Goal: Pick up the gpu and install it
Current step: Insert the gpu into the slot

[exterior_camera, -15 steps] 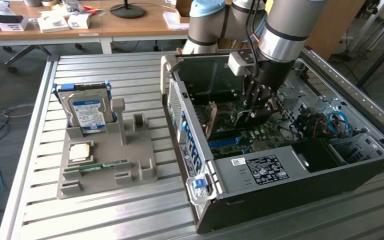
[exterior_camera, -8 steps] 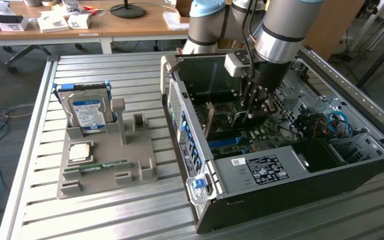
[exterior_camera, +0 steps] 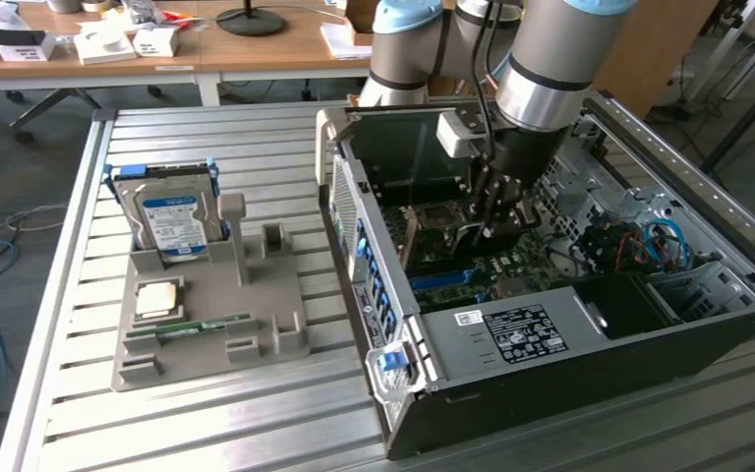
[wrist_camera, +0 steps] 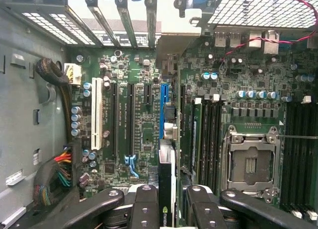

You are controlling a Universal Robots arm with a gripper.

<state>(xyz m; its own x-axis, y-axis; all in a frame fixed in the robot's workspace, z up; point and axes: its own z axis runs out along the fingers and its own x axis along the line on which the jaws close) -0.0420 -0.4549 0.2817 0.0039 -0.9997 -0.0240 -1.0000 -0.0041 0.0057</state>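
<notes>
The gpu [wrist_camera: 166, 182] shows edge-on in the wrist view as a slim dark card with a green logo near my fingers. Its metal bracket end [wrist_camera: 175, 38] stops short of the case's rear slot openings. My gripper [wrist_camera: 169, 205] is shut on the card, with one black finger [wrist_camera: 145, 205] on each side of it. The card stands upright directly over the blue expansion slot [wrist_camera: 163, 97] on the green motherboard [wrist_camera: 144, 134]; I cannot tell whether it is seated. In the exterior view my gripper [exterior_camera: 493, 214] reaches down into the open computer case [exterior_camera: 549, 339].
A grey fixture [exterior_camera: 207, 305] beside the case holds a silver hard drive [exterior_camera: 174, 221], a square chip [exterior_camera: 157, 295] and a green memory stick [exterior_camera: 201, 326]. Near the card stand a white slot [wrist_camera: 98, 119], memory slots [wrist_camera: 211, 134], a processor socket [wrist_camera: 251, 162] and cable bundles [wrist_camera: 57, 177].
</notes>
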